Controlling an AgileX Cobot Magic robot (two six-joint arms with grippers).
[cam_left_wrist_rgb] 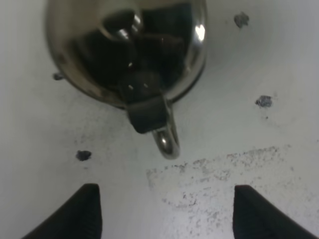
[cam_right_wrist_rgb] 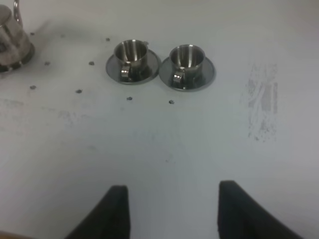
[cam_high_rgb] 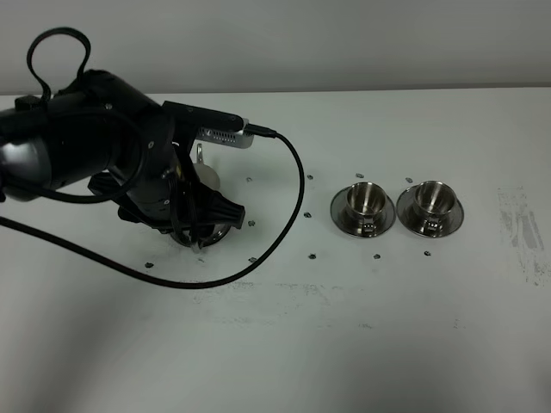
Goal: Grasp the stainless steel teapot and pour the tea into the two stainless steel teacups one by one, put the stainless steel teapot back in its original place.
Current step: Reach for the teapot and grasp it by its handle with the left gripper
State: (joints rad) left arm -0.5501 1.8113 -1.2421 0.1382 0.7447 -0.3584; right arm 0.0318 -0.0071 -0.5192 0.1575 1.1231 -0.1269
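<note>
Left gripper (cam_left_wrist_rgb: 167, 196) spread wide and empty, just short of the stainless steel teapot (cam_left_wrist_rgb: 124, 50).
The teapot stands on the white table (cam_high_rgb: 387, 327), its loop handle (cam_left_wrist_rgb: 167, 140) facing the gripper, untouched. The near teacup (cam_high_rgb: 362, 200) and far teacup (cam_high_rgb: 432, 200) sit on saucers well apart from it. The right gripper (cam_right_wrist_rgb: 172, 194) is open and holds nothing.

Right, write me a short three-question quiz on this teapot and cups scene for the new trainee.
1. True or false: the left gripper is shut on the teapot handle.
2. How many teacups stand on saucers? A one; B two; C three.
3. Fill in: in the high view the teapot stands to the ____ of both teacups.
Key: 1 false, its jaws are open, short of the handle. 2 B. 3 left.
</note>
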